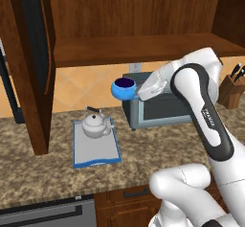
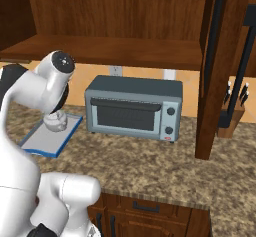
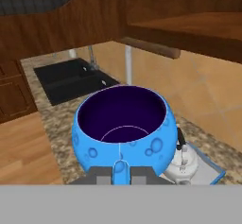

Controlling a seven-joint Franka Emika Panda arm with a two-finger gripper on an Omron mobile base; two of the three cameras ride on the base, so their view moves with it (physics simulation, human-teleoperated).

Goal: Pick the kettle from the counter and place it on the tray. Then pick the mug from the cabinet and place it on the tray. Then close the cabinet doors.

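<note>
In the left base view, the mug (image 1: pixel 123 88) is seen at mid-frame, held in the air at the end of the gripper (image 1: pixel 137 94), whose fingers are closed on its handle side. The tray (image 1: pixel 95 150) lies lower left of the mug on the bench (image 1: pixel 158 154), and the kettle (image 1: pixel 95 125) is already set on the tray's far half. The bare near half of the tray is judged the target, so the mug must be carried down and to the left.

In the right base view, the tray (image 2: pixel 45 142) is found at the left edge, the kettle (image 2: pixel 56 121) partly hidden by the arm.

In the hand view, the mug (image 3: pixel 122 127) fills the centre, its handle clamped between the fingers (image 3: pixel 142 173); the kettle (image 3: pixel 183 164) lies lower right, just beyond.
</note>
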